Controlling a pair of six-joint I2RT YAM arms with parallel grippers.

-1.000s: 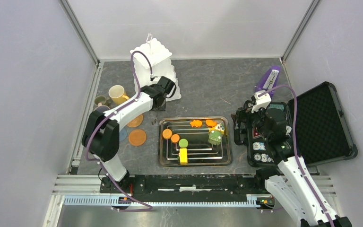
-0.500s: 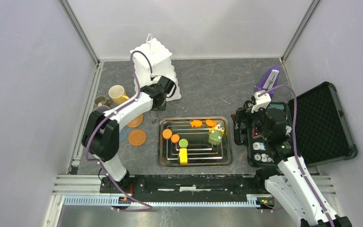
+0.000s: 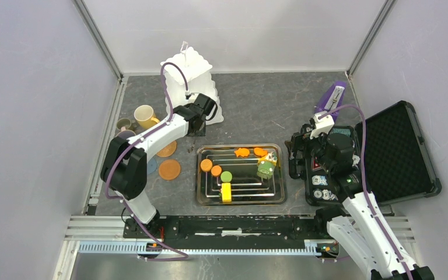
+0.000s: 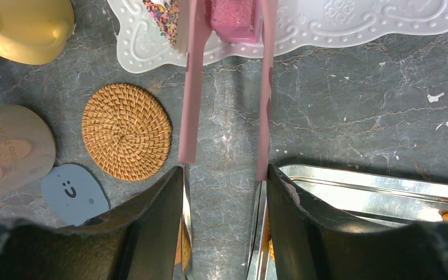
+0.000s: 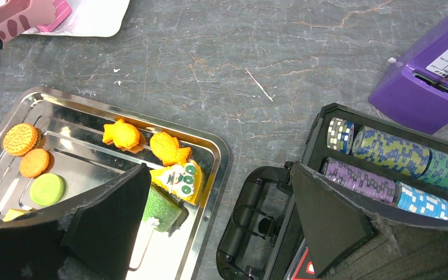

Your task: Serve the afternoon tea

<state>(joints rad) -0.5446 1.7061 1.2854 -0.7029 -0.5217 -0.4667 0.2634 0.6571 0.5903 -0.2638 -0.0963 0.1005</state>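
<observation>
Shiny metal tray [image 5: 81,154], matt marbled-stone tabletop [image 4: 350,105], woven rattan coaster [image 4: 126,131], embossed white plastic stand [image 4: 338,23], smooth pink plastic tongs [image 4: 191,87].

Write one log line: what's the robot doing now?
left gripper: holds pink tongs | pink cake: between tong tips, on white stand | right gripper: open, by tray

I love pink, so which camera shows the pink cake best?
The left wrist camera: the pink cake sits close up between the pink tongs, on the white stand. The right wrist camera shows the pink cake small in a corner. From the top camera, the left arm hides it.
</observation>
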